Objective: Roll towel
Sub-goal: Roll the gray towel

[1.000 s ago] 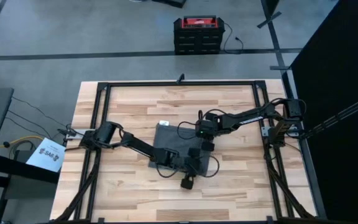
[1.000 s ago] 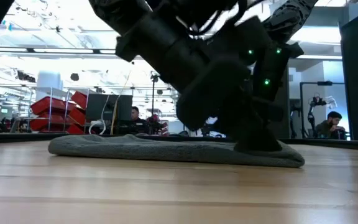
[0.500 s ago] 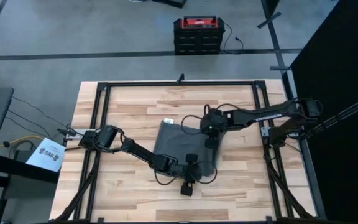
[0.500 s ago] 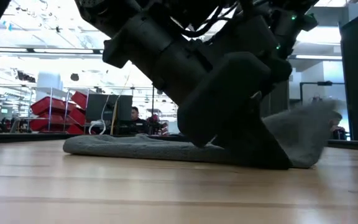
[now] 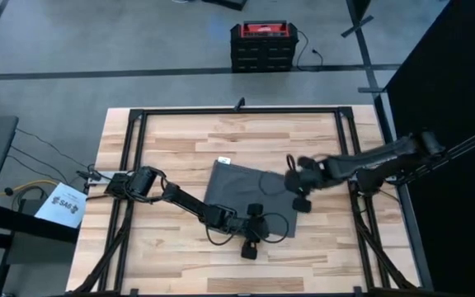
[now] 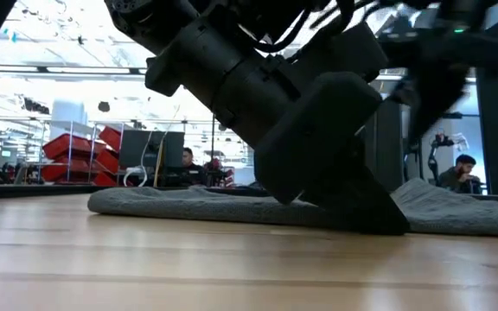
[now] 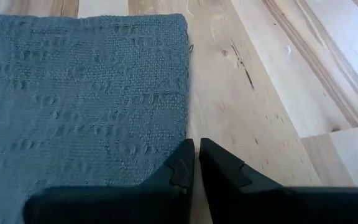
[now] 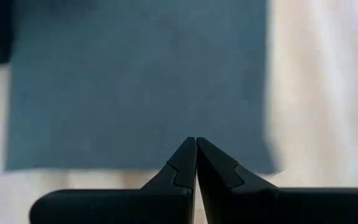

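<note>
The towel (image 5: pixel 250 194) is spread flat near the middle of the table (image 5: pixel 180 140), a small white tag (image 5: pixel 223 161) showing at its far left corner. The left gripper (image 5: pixel 258 223) is set low at the towel's near edge; in its wrist view the fingers (image 7: pixel 182 165) are slightly parted with nothing between them, their tips lying just beside the cloth's edge over bare wood. The right gripper (image 5: pixel 297 191) is held at the towel's right edge, and its fingers (image 8: pixel 185 162) are seen clenched on nothing, the cloth lying beyond the tips. In the low view the towel (image 6: pixel 180 203) is seen lying flat on the wood, with the left arm's dark body standing in front of it.
</note>
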Robot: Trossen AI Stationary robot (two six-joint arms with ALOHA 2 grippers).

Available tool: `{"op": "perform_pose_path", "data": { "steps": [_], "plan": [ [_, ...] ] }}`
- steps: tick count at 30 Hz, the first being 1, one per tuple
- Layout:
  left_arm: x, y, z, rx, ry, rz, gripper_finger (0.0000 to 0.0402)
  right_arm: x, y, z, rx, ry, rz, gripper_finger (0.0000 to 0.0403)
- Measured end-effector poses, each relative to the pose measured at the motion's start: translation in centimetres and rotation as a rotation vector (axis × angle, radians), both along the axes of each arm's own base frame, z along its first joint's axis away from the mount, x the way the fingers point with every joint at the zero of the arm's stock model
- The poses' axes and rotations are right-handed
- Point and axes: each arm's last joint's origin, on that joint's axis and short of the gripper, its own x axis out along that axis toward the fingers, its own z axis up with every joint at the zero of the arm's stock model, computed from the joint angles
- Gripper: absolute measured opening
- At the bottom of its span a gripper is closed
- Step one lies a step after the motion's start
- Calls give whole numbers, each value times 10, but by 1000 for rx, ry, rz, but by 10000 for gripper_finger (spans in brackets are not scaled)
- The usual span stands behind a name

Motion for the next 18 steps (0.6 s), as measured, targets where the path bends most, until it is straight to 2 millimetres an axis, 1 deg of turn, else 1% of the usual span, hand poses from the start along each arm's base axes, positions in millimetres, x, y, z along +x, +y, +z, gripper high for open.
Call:
{"op": "perform_pose_path", "data": {
  "steps": [2,5,7,8,10,14,16,18],
  "plan": [
    [0,1,11,4,-27,-5,15,-12,13,-14,26,3,-7,0],
    [2,4,32,24,-94,-20,15,-25,29,-38,58,-2,-5,0],
    [5,11,39,34,-124,-16,15,-29,39,-47,101,-48,-9,0],
    [6,15,39,38,-125,-9,15,-33,43,-50,119,-58,-15,0],
    [10,30,34,44,-108,23,15,-41,51,-57,134,-59,-28,0],
    [20,58,7,36,-69,78,15,-52,67,-62,147,-89,-33,0],
    [23,67,-6,21,-55,79,15,-54,75,-65,145,-105,-23,0],
    [26,74,-13,8,-56,92,15,-52,81,-71,136,-114,-9,0]
  ]
}}
